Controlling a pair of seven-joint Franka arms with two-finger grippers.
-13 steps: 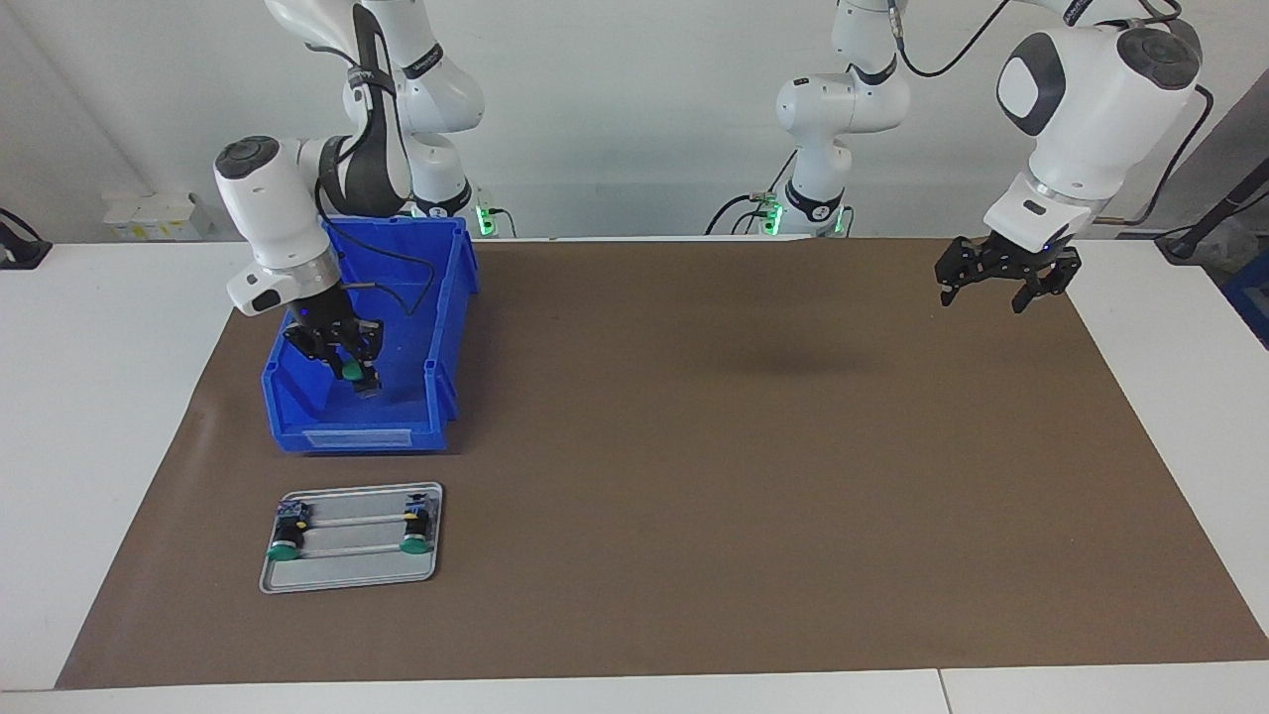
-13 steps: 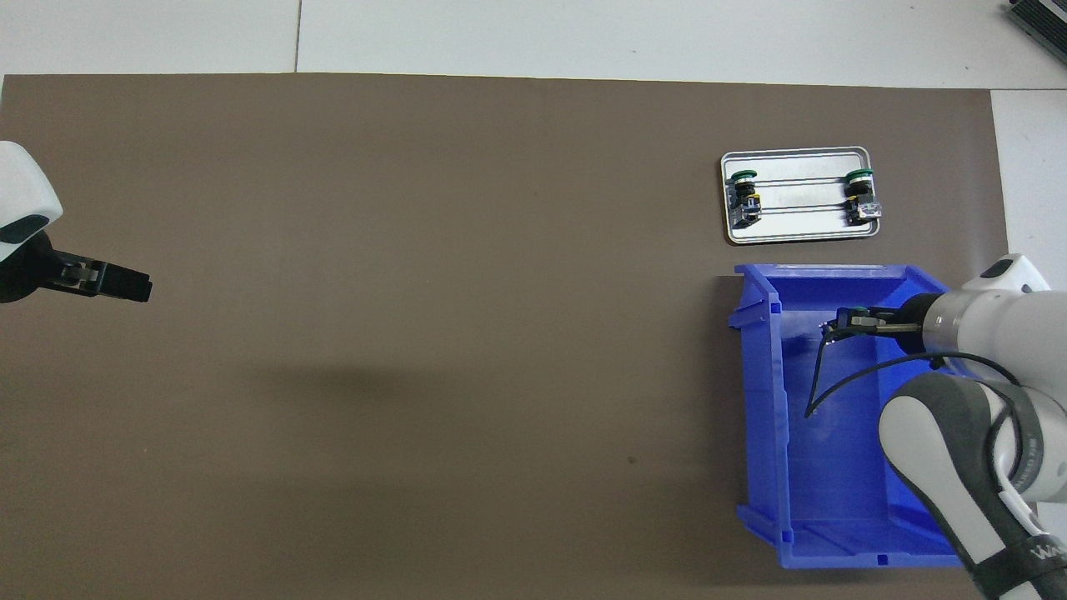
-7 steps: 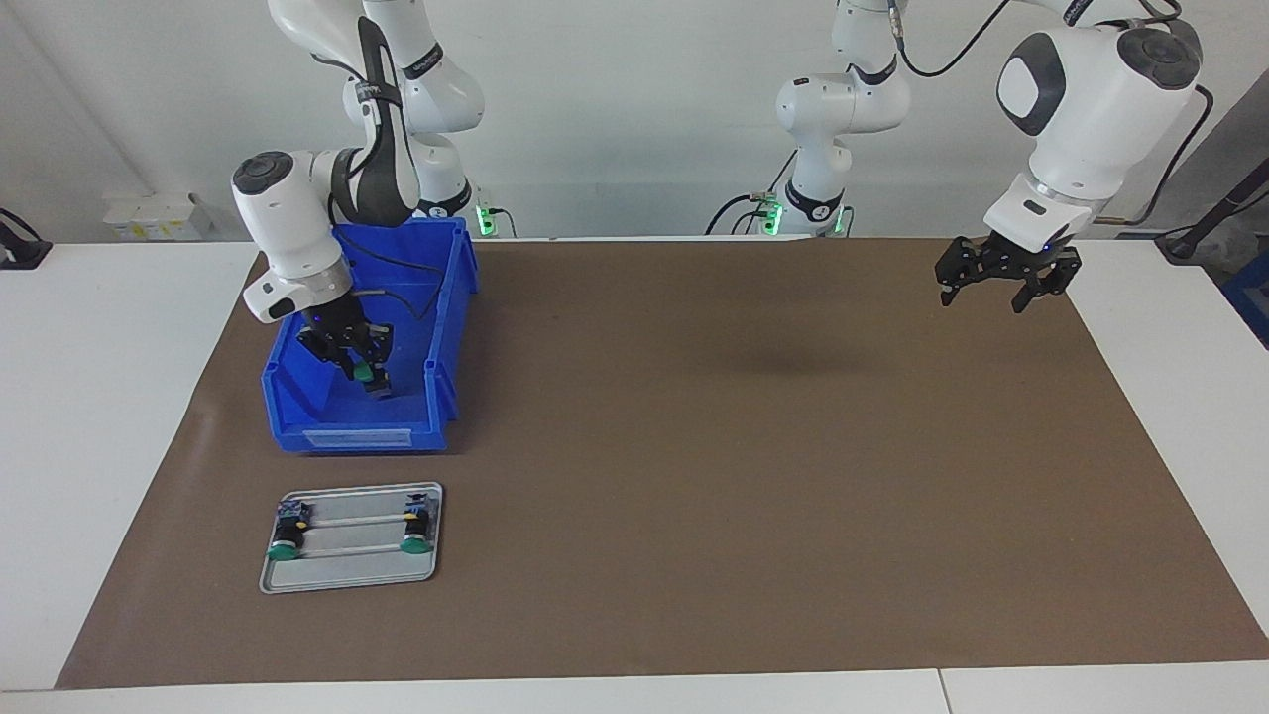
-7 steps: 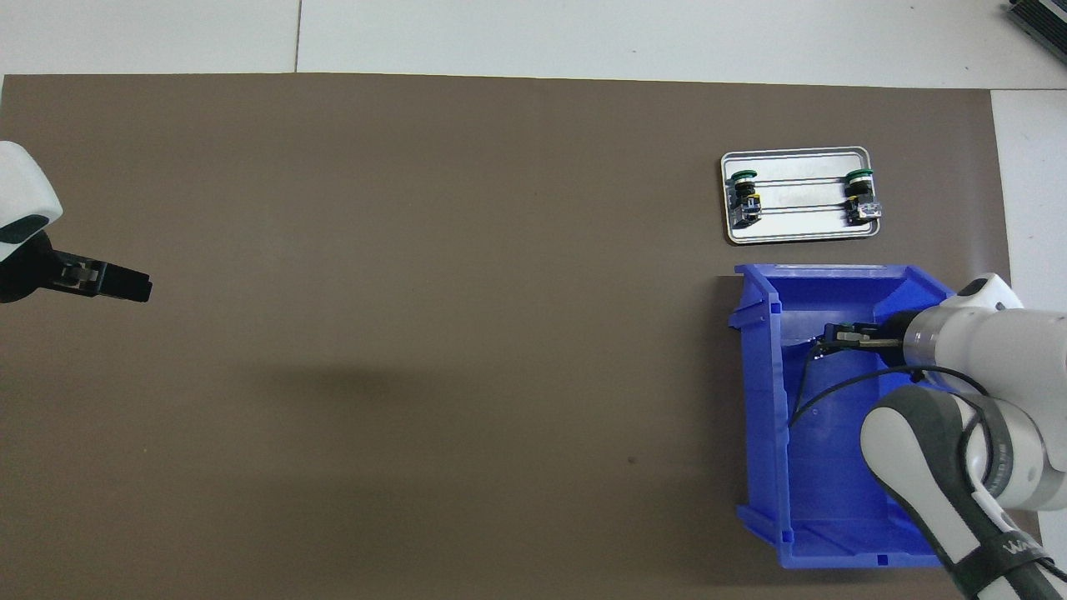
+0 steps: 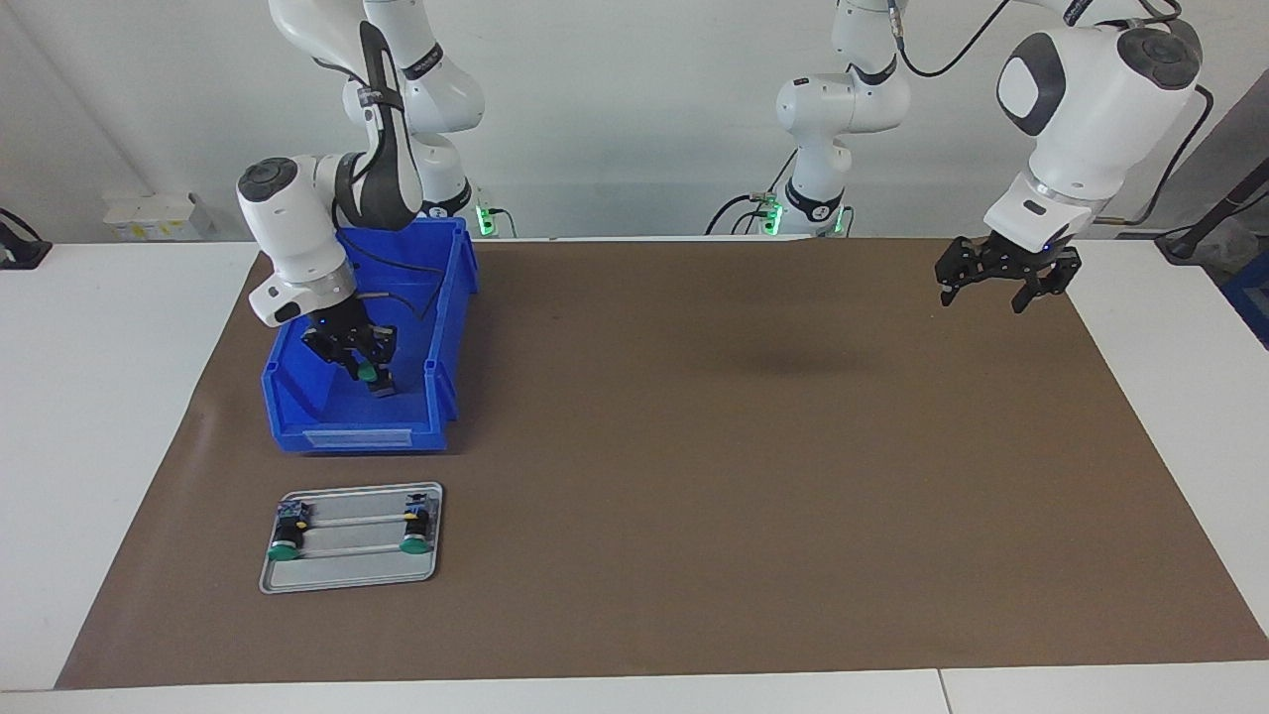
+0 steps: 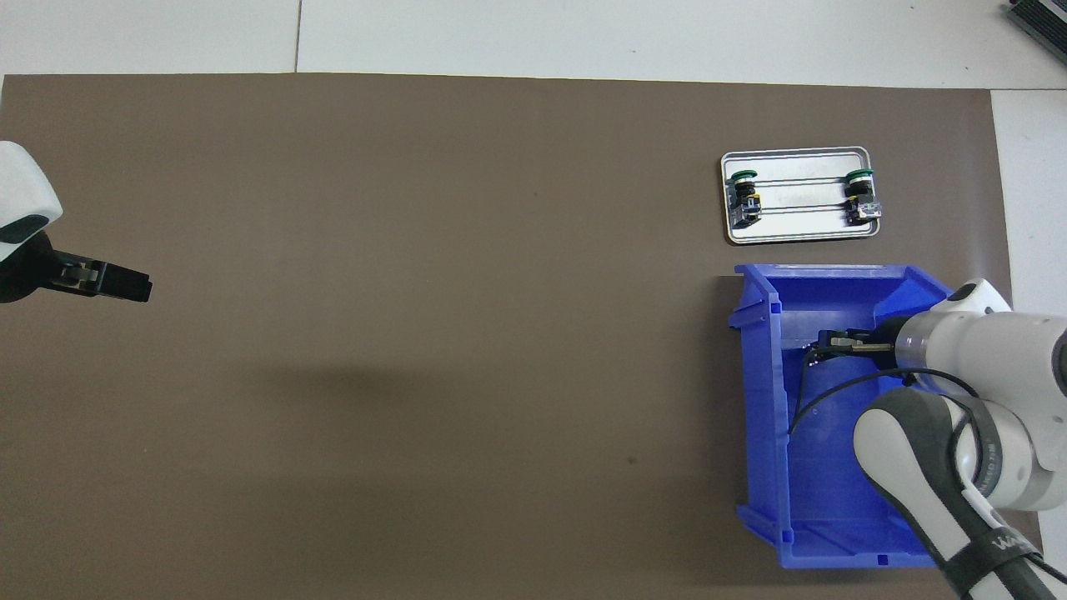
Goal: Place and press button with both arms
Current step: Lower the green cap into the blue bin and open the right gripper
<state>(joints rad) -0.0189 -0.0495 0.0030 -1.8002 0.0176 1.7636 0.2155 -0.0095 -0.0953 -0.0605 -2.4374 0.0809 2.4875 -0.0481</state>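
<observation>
The put-down step looks to be in hand. The right arm's black two-finger gripper (image 5: 369, 374) is down inside the open blue plastic bin (image 5: 446, 297), its jaws pinching a small push-button with a round green cap and black body (image 5: 367, 374), seemingly lowered toward the bin floor. Below those jaws and farther from the robots lies the flat silver metal tray (image 5: 352, 583) (two matching buttons already sit on its rails). The next move calls for opening the jaws to let the button go in the bin. The left gripper (image 5: 1003, 281) waits with jaws spread over the brown mat (image 5: 744, 476), well apart.
</observation>
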